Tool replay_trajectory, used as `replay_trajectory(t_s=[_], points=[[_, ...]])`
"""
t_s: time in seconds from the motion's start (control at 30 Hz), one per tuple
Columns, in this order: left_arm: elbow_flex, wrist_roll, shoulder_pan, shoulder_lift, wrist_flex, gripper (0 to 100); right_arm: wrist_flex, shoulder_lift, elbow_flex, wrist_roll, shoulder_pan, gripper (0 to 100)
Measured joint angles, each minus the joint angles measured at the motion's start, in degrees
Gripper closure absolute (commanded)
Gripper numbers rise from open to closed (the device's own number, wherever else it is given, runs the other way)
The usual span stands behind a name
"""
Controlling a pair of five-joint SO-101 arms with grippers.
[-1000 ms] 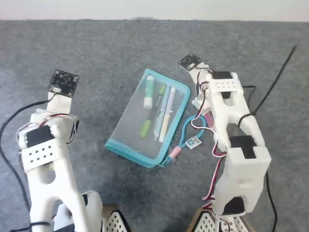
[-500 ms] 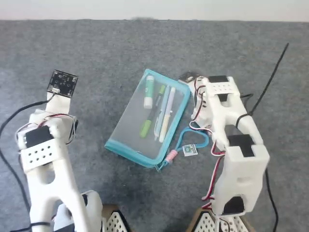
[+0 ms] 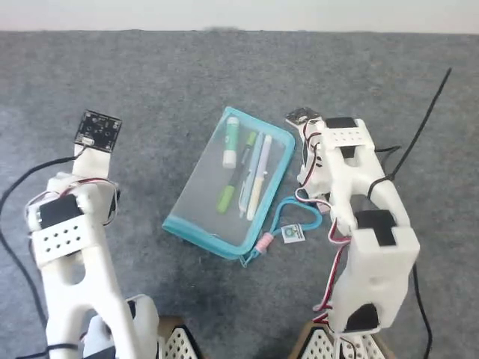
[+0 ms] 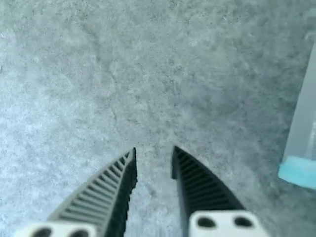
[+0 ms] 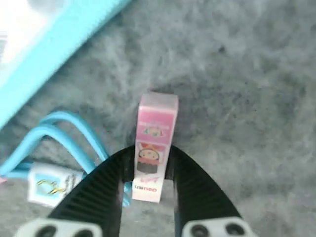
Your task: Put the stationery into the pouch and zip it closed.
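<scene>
1. Pouch [image 3: 228, 187]: a flat rectangle with rounded corners. Its face is clear, soft plastic and its border is turquoise fabric. It lies at a slant in the middle of the surface [image 3: 150, 75], between the two arms.
2. Through the clear face several slim things show, lying side by side along the pouch's length. One is a white-and-green highlighter [image 3: 230, 142]. Beside it are a dark pen with a green grip [image 3: 236, 176] and two pale pens [image 3: 260, 176].
3. At the pouch's near corner a small pink zip pull [image 3: 266, 241] sticks out. A thin blue cord [image 3: 296, 213] loops from there across the surface, with a small white tag [image 3: 293, 233] lying just beside it. Whether the zip is drawn or undone cannot be told.
4. The right hand [image 5: 150, 153] is clamped on an eraser [image 5: 157, 116], a small block in a pink-and-white printed sleeve. Its ridged black fingers [image 5: 106, 182] press on the two long sides. It sits low over the surface, just beside the pouch's long edge and the cord.
5. The left hand [image 4: 153, 158] hangs over bare surface, well apart from the pouch. Its toothed black fingers are slightly parted and hold nothing.
6. The surface is grey, matted and felt-like.
</scene>
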Motion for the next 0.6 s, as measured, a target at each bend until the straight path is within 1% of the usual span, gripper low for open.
replay_trajectory(t_s=[0.07,0.17,0.23,0.3,0.37,0.43,0.5,0.6], points=[[-1.7,-0.2,1.3,-0.2,4.5,83,0.3,-5.7,2.1,-1.9,0.3,98.3],[-5.5,-0.1,4.2,-2.9,12.7,83,0.4,-18.4,7.1,-3.3,1.5,98.5],[-6.9,-1.1,7.0,-6.3,17.9,82,0.0,-29.1,12.1,-3.7,1.8,98.7],[-7.0,-3.7,10.8,-10.3,23.2,80,-2.1,-40.6,18.5,-3.7,1.5,98.7],[-6.4,-4.7,13.5,-13.9,26.5,77,-4.2,-52.4,26.1,-3.9,1.4,98.7],[-3.6,-6.5,14.2,-16.4,26.3,76,-6.0,-63.6,34.4,-3.9,1.6,98.7],[0.8,-9.3,14.3,-17.2,23.6,74,-7.8,-73.9,42.5,-4.0,0.2,98.7],[8.6,-11.3,13.4,-17.5,15.1,73,-11.2,-88.7,54.4,-4.0,-4.5,98.7]])
